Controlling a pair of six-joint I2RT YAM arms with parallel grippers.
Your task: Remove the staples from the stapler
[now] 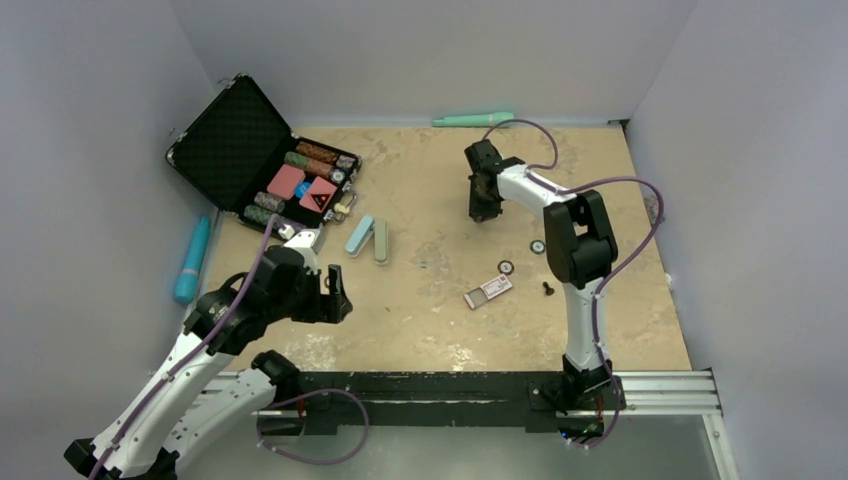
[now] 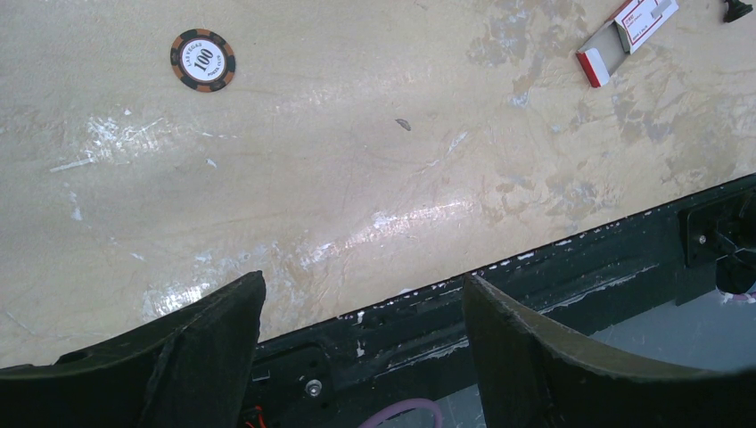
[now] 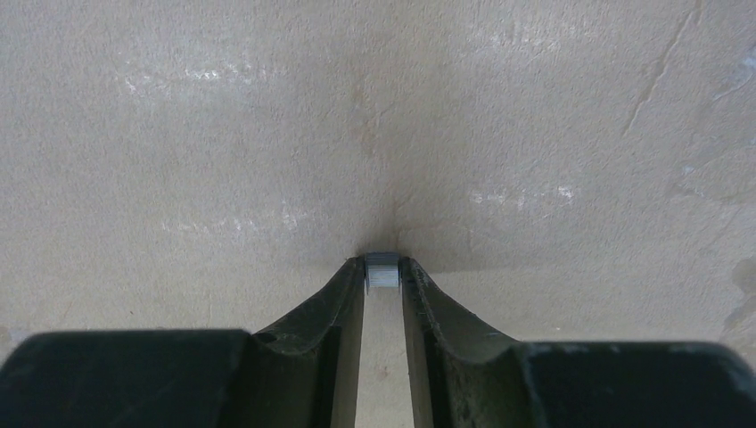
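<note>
My right gripper is shut on a small silver strip of staples, pinched at the fingertips right at the table surface. In the top view it points down at the far middle of the table. The pale blue and green stapler lies opened flat at the left centre, apart from both grippers. My left gripper is open and empty, high over the table's near edge; it also shows in the top view.
A red and white staple box lies open at centre, also in the left wrist view. Poker chips and a small black piece lie nearby. An open black case stands at the back left. A teal tube lies at the left.
</note>
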